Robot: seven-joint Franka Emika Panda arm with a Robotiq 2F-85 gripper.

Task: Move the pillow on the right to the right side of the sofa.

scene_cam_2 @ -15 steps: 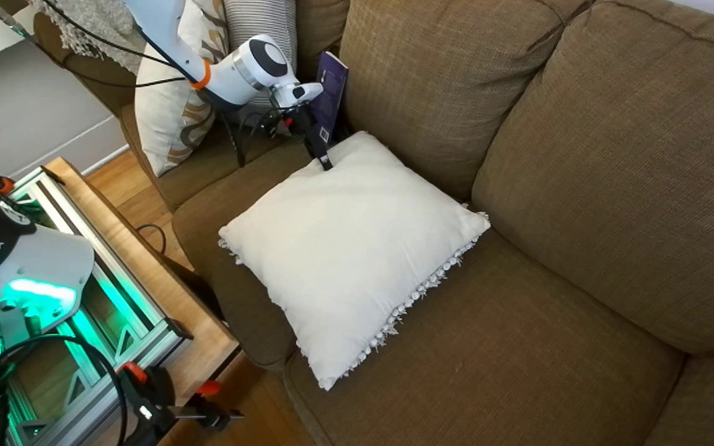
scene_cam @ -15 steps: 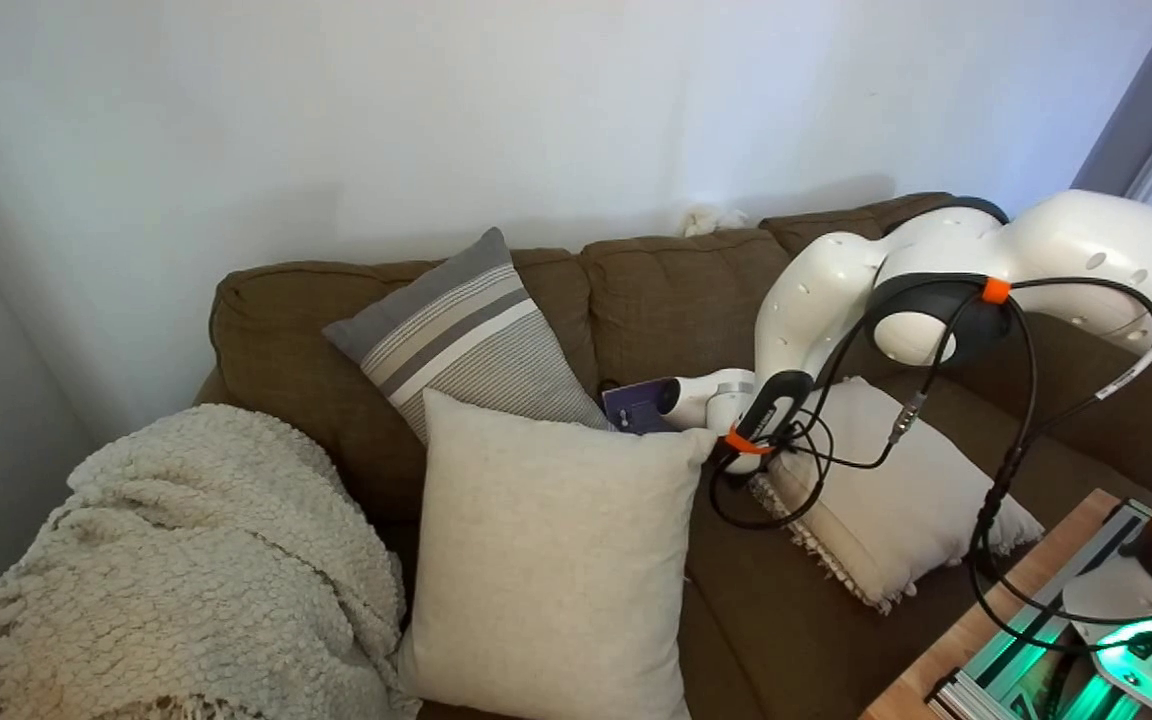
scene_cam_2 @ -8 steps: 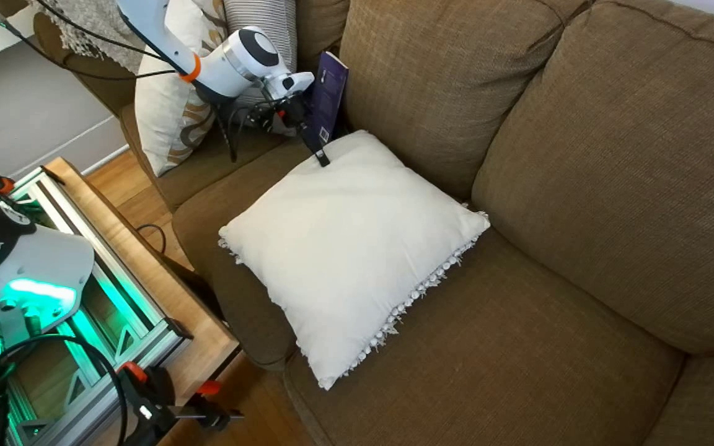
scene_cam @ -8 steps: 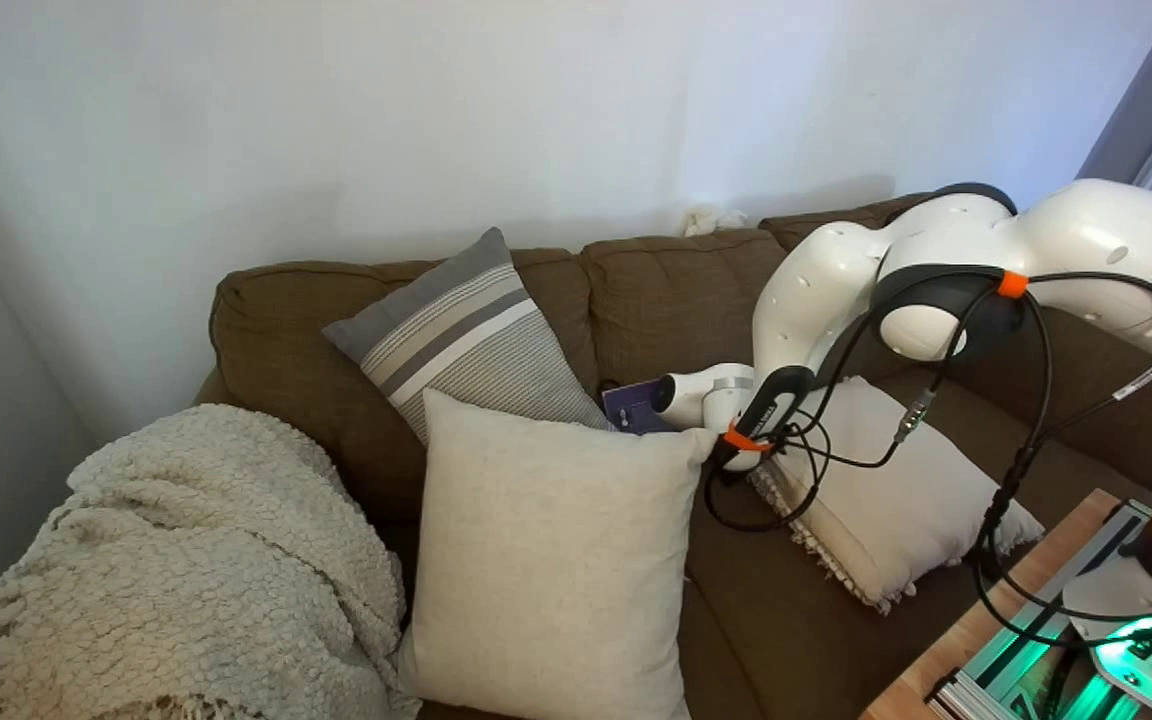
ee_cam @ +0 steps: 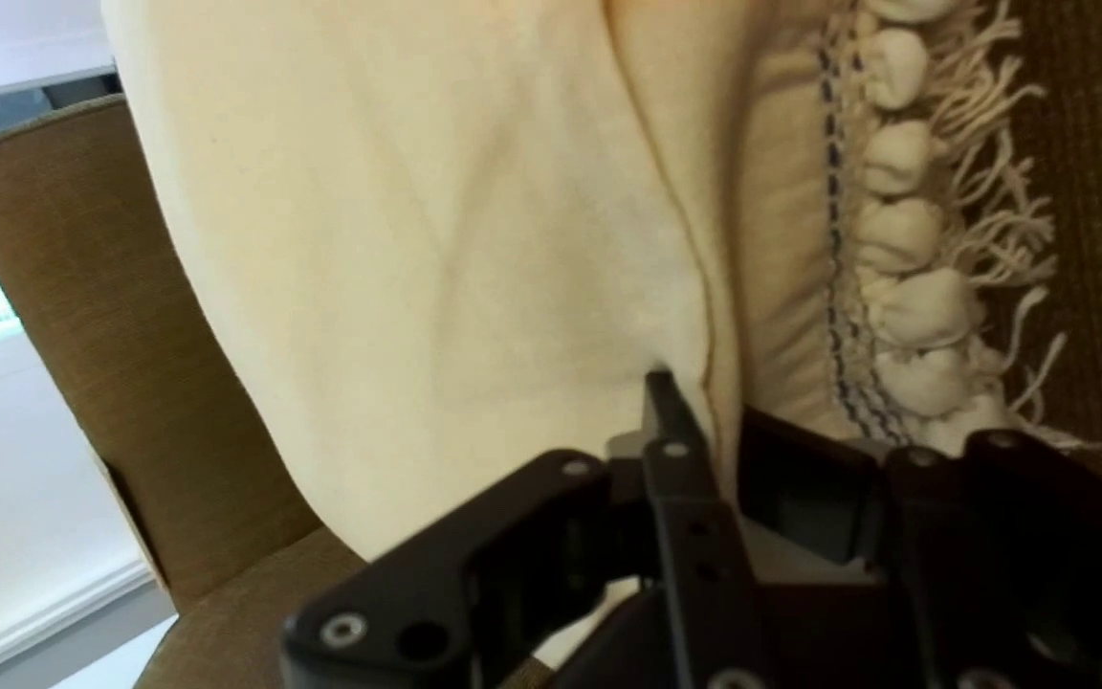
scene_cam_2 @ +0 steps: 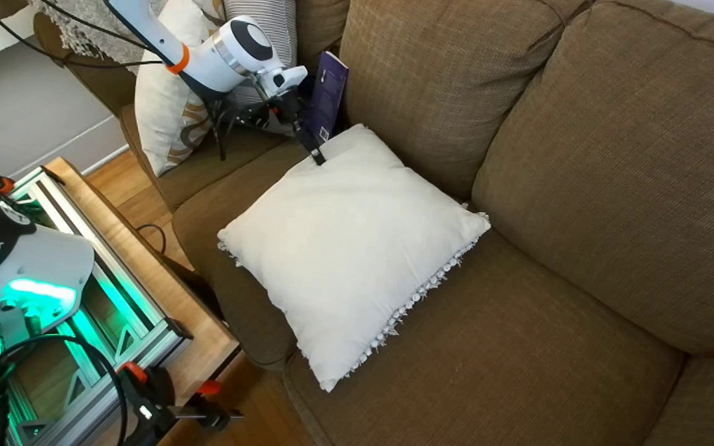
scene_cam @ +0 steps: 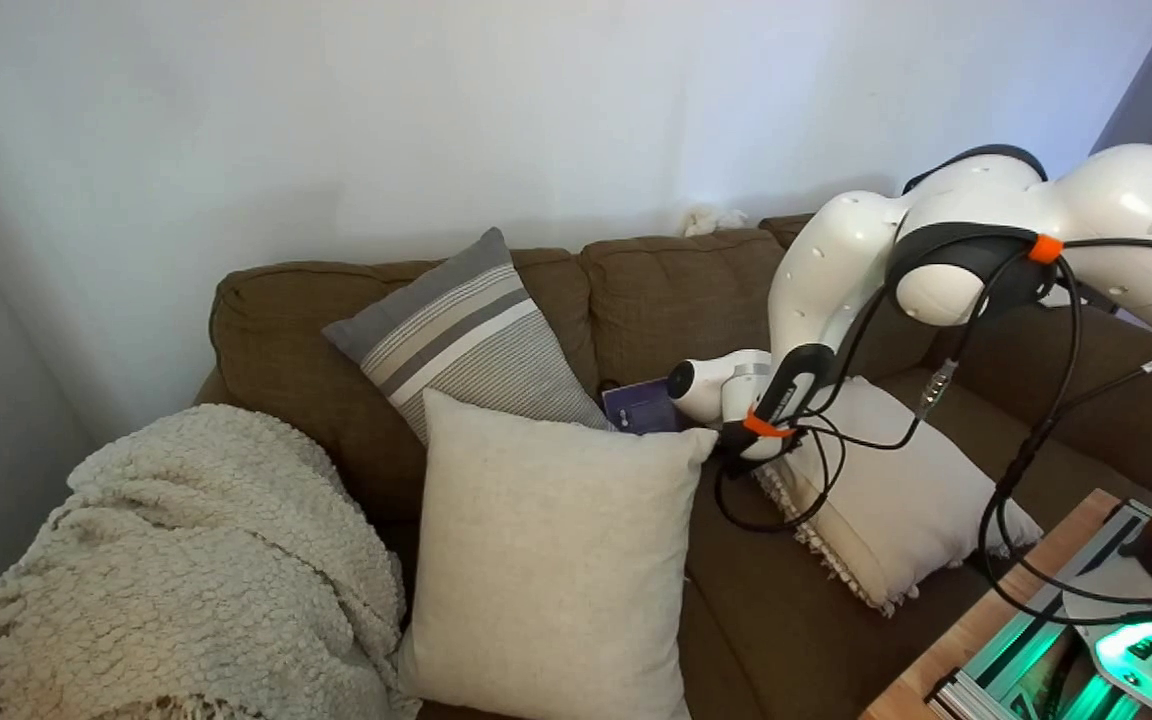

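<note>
The cream pillow [scene_cam_2: 357, 254] with a fringed edge lies flat on the seat of the brown sofa [scene_cam_2: 518, 347], with a fold in its far side. An exterior view shows the pillow [scene_cam: 901, 500] partly behind my arm and cables. At that far side, beside the back cushion, my gripper [scene_cam_2: 320, 157] reaches down onto the cloth. In the wrist view a fold of the pillow [ee_cam: 398, 191] runs between the two fingers of the gripper [ee_cam: 707, 407], which are shut on it. The fringe hangs just right of the right finger.
A larger plain cream pillow [scene_cam: 551, 560] and a grey striped pillow [scene_cam: 476, 325] stand at the far end. A purple book [scene_cam_2: 330, 93] leans right behind my gripper. A fleece blanket [scene_cam: 186, 570] covers one sofa arm. My base stands on a wooden table [scene_cam_2: 165, 285] in front.
The gripper has closed on the pillow's edge and drawn slightly back and up. The pillow's far corner has shifted a little with it; the rest of the pillow barely moved.
</note>
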